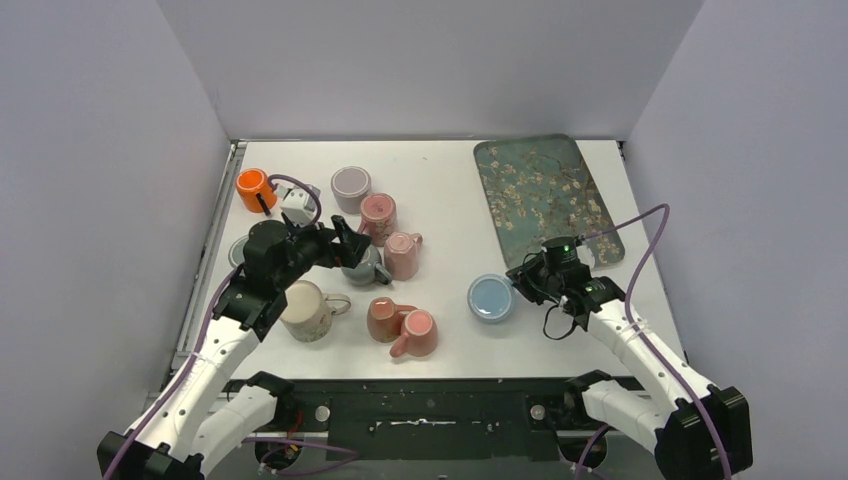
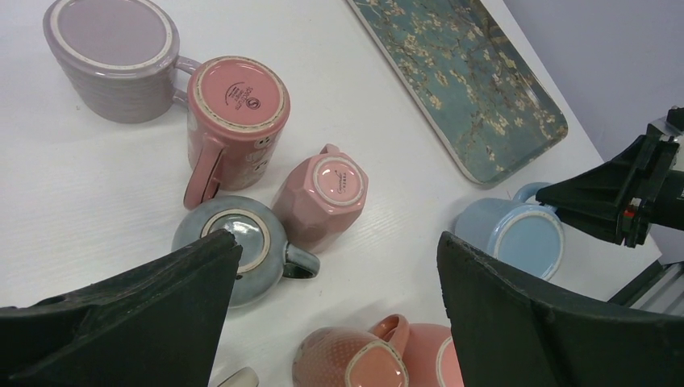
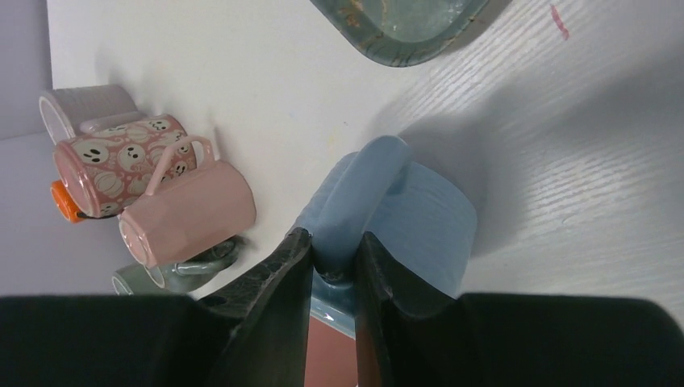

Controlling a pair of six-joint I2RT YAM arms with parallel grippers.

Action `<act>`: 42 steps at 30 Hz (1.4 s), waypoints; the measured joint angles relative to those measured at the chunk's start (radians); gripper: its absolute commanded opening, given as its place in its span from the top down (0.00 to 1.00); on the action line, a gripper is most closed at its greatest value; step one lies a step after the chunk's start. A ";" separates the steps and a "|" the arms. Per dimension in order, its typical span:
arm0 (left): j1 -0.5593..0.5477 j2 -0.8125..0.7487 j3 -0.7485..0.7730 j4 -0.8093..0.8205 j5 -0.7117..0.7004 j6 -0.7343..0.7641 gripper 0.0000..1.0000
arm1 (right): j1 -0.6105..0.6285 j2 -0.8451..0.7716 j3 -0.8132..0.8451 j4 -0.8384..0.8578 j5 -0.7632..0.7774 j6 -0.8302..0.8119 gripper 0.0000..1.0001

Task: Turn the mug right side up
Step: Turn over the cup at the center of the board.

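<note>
The light blue mug (image 1: 489, 298) stands upside down, base up, on the white table right of centre. It also shows in the left wrist view (image 2: 516, 235) and the right wrist view (image 3: 427, 214). My right gripper (image 1: 523, 283) is shut on the mug's handle (image 3: 355, 197), with one finger on each side of it (image 3: 335, 254). The mug still rests on the table. My left gripper (image 1: 350, 243) is open and empty (image 2: 339, 270), hovering over a cluster of other mugs at centre left.
A floral teal tray (image 1: 545, 190) lies at the back right. Upside-down mugs stand left of centre: lilac (image 1: 350, 183), ghost-patterned pink (image 1: 378, 213), faceted pink (image 1: 402, 256), grey-blue (image 1: 362, 270), cream (image 1: 307, 311), two salmon ones (image 1: 402, 326). An orange mug (image 1: 254, 190) lies far left.
</note>
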 measured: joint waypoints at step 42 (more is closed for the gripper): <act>0.000 0.167 0.132 -0.055 0.191 -0.132 0.18 | 0.280 -0.151 -0.209 0.820 -0.099 -0.738 1.00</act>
